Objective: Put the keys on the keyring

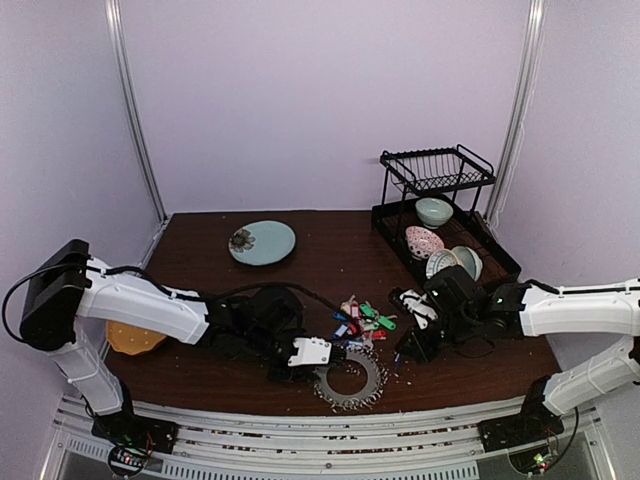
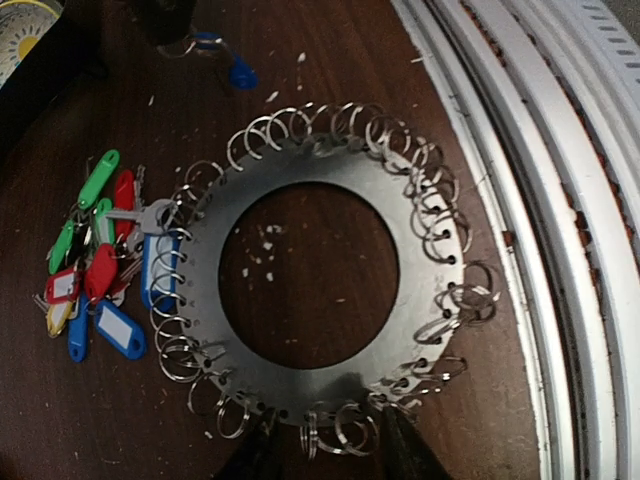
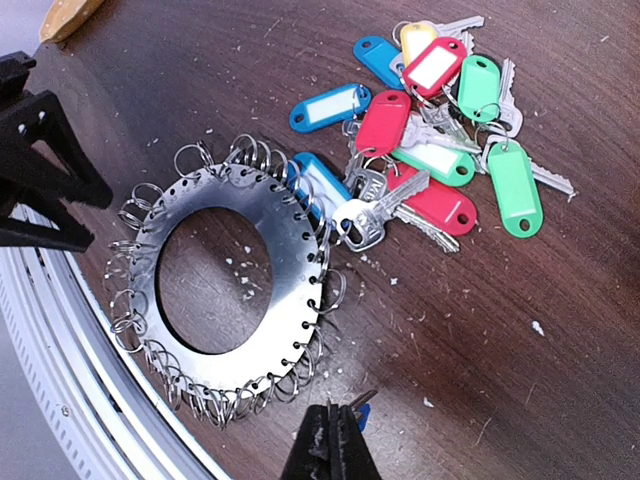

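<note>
Silver keyring (image 3: 300, 270); keys (image 3: 430, 150) tagged blue, red, green, yellow; dark brown table (image 3: 500, 330); pale blue floral plate (image 1: 268, 243).

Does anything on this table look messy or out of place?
Small white flecks litter the dark table, inside the hole of the keyring and around the heap of keys. They look like chips or crumbs, not part of the job. One blue-tagged key is apart from the heap, pinched in the right jaws.
</note>
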